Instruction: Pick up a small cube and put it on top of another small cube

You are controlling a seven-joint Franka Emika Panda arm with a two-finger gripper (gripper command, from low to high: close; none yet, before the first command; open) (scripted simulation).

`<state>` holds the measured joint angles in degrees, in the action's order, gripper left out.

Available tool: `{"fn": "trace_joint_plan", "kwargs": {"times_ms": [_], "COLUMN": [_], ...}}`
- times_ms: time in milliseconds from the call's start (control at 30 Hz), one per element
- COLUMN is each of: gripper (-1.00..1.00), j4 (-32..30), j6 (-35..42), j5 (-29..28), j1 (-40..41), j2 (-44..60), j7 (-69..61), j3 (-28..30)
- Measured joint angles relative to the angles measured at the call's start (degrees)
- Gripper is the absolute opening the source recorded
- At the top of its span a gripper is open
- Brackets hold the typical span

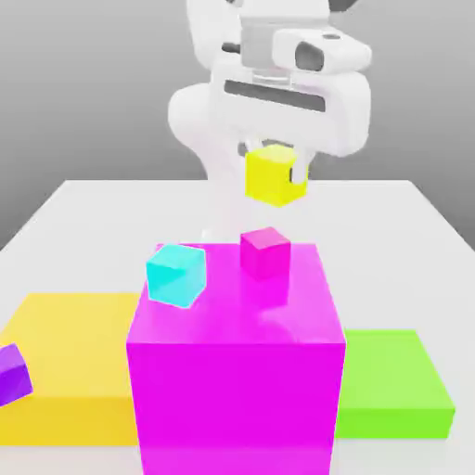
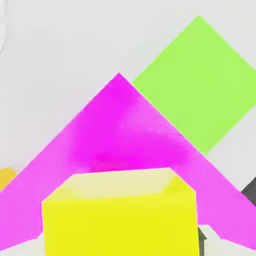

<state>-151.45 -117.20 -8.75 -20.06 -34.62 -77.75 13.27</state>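
Note:
My gripper (image 1: 276, 173) is shut on the small bright yellow cube (image 1: 275, 178) and holds it in the air above the far part of the big magenta block (image 1: 237, 371). In the hand view the yellow cube (image 2: 120, 215) sits close to the camera, with the magenta block (image 2: 120, 125) beneath it. A small magenta-pink cube (image 1: 264, 251) stands on the block's top, below the held cube and a little nearer the camera. A small cyan cube (image 1: 175, 274) rests tilted at the top's edge on the exterior view's left.
A flat yellow slab (image 1: 70, 366) lies beside the big block on the exterior view's left, with a small purple cube (image 1: 13, 373) at its near corner. A flat green slab (image 1: 390, 385) (image 2: 200, 80) lies on the right. The white table (image 1: 390, 223) runs behind.

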Motion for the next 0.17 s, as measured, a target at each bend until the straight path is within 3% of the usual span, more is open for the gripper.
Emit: {"fn": "trace_joint_plan", "kwargs": {"times_ms": [33,67,167], "gripper": [-1.0,1.0,1.0], "j4": [-1.5,-2.8,-2.8], "j6": [-2.2,-4.2,-4.2], "j5": [-0.3,-0.5,-0.5], "j1": [0.0,0.0,0.0], "j2": [0.7,1.3,1.3], "j7": [-0.1,-0.2,-0.2], "j3": [0.4,0.7,0.7]}}
